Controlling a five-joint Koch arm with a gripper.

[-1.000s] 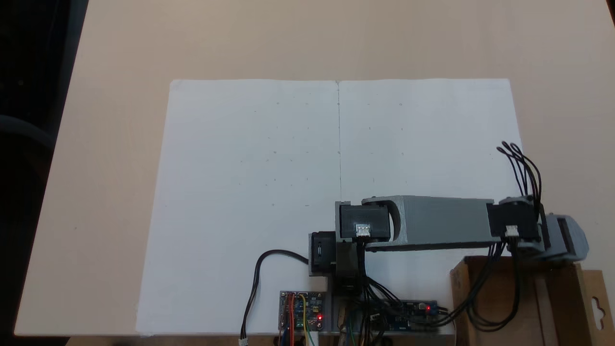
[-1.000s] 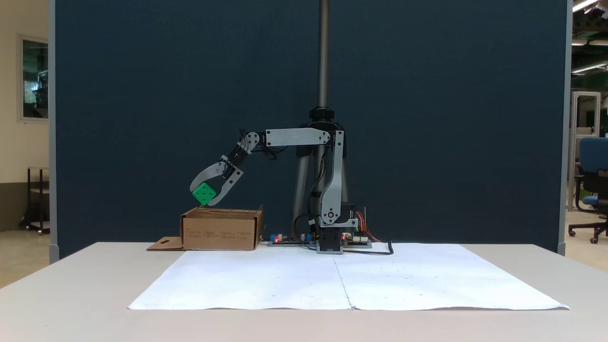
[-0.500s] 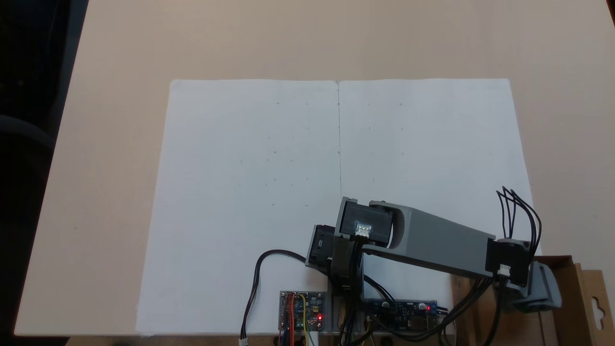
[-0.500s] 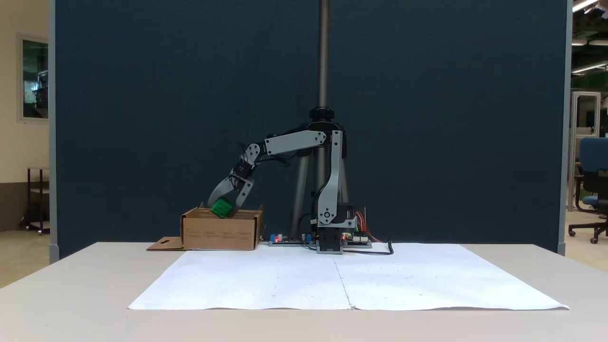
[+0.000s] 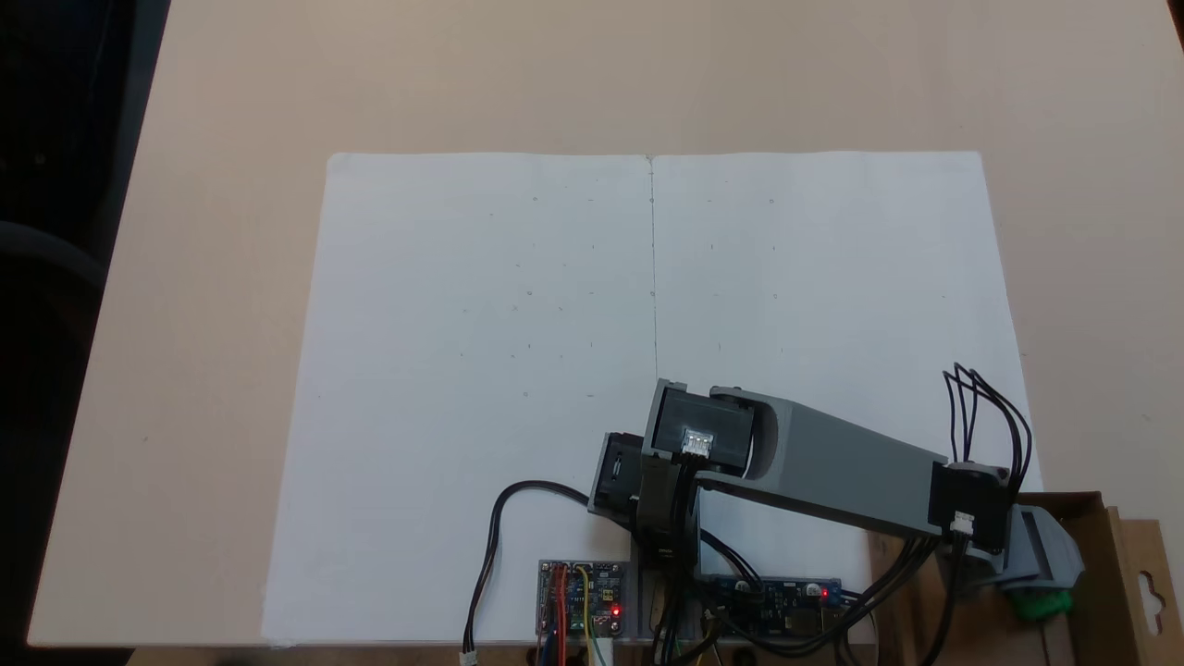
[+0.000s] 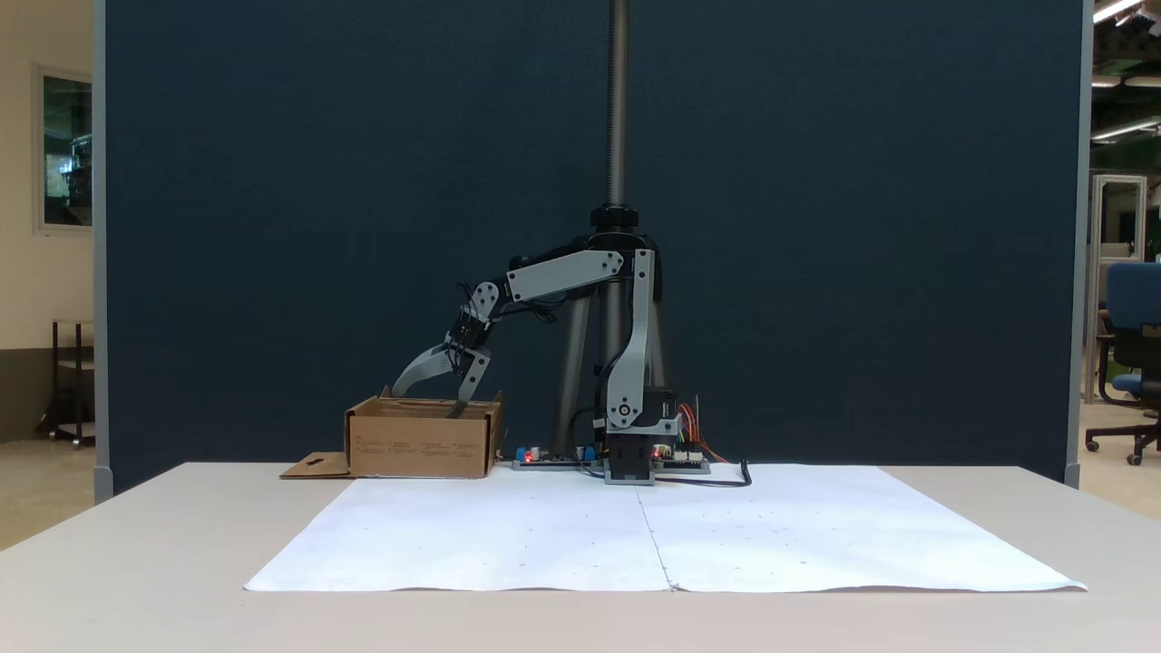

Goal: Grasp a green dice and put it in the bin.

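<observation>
A grey robot arm reaches over the bin [image 6: 422, 443] — an open brown cardboard box at the table's [image 6: 136, 544] edge. Its gripper [image 6: 428, 399] hangs just above the bin's rim, jaws spread apart, holding nothing. The dice [image 5: 1043, 606] lies inside the bin — a green patch just beneath the gripper.

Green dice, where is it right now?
The green dice lies inside the bin at the lower right of a fixed view, directly beneath the gripper, whose fingers are spread.
</observation>
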